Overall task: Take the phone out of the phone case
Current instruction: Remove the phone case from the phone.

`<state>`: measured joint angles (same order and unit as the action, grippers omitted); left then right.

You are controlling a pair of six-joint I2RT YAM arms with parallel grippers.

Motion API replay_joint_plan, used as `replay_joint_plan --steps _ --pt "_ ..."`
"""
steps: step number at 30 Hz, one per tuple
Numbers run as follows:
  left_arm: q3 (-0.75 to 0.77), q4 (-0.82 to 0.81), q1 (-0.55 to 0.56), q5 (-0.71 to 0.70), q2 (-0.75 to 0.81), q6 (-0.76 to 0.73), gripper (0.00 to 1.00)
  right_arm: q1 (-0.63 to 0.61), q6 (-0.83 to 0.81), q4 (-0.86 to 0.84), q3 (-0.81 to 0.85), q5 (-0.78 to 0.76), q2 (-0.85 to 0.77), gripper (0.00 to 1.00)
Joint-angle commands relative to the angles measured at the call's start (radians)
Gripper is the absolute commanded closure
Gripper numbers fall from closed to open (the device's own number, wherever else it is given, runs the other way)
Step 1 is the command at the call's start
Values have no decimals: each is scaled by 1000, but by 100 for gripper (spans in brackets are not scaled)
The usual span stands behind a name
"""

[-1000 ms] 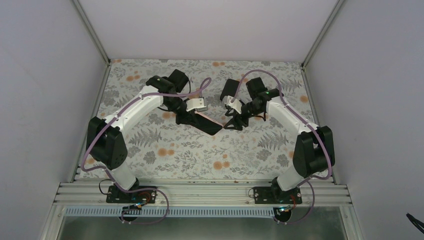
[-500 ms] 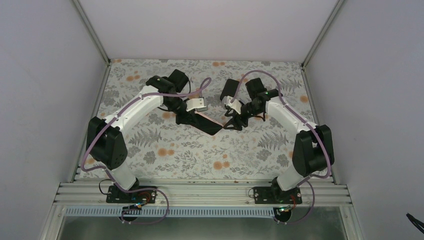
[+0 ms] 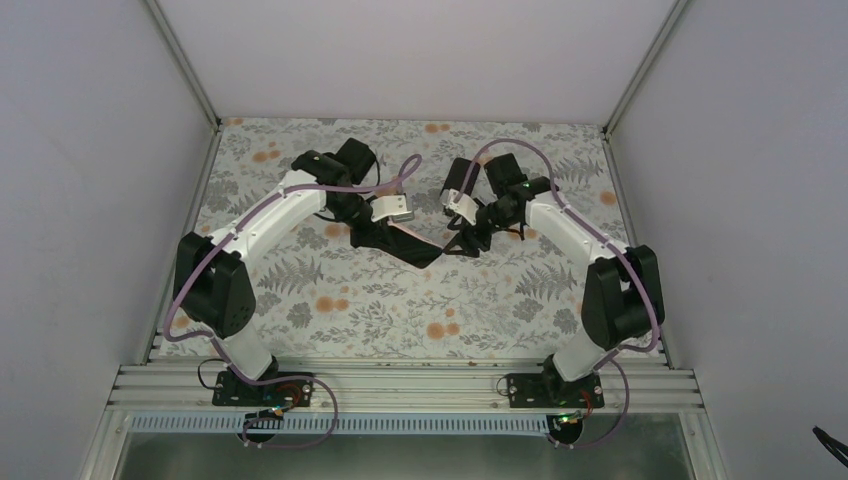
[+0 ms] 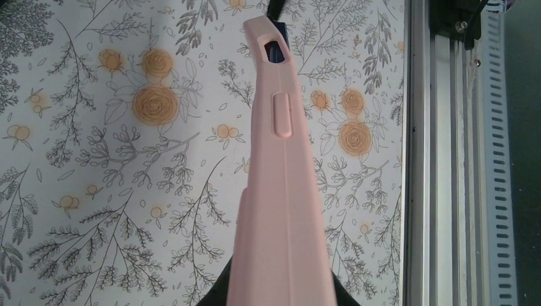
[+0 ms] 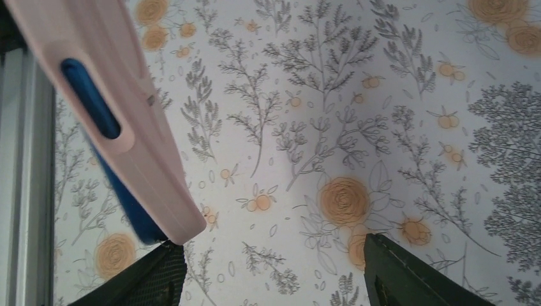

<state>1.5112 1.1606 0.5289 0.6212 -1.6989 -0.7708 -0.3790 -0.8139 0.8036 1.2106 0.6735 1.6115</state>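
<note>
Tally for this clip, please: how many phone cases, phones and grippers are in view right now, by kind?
pink phone case: 1
blue phone, inside the case: 1
grippers: 2, left gripper and right gripper
Total: 4

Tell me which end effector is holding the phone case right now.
The left end effector holds the pink phone case, clamped at its base. The right end effector is open, one finger beside the case's corner, blue phone showing.
</note>
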Motion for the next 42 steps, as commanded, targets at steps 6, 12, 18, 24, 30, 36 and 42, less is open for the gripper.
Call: replay_joint_plan --steps 6,12,18,24,30,36,42 --pt "77 74 16 190 8 -71 98 -14 66 -100 142 -65 98 32" --pt "73 67 16 192 12 -75 98 -25 -4 -10 199 61 133 30" --pt "79 39 11 143 -5 -67 98 -167 10 -14 205 69 99 26" --pt "109 29 -7 136 -1 -63 98 -184 29 -3 266 188 146 26" --pt "116 -109 -76 36 60 -3 98 -189 -33 98 328 436 216 25" --pt "177 -258 -144 -13 91 74 98 -257 -170 328 473 593 330 23" --pt "162 -377 -144 -69 113 118 98 -318 -202 483 629 637 418 28"
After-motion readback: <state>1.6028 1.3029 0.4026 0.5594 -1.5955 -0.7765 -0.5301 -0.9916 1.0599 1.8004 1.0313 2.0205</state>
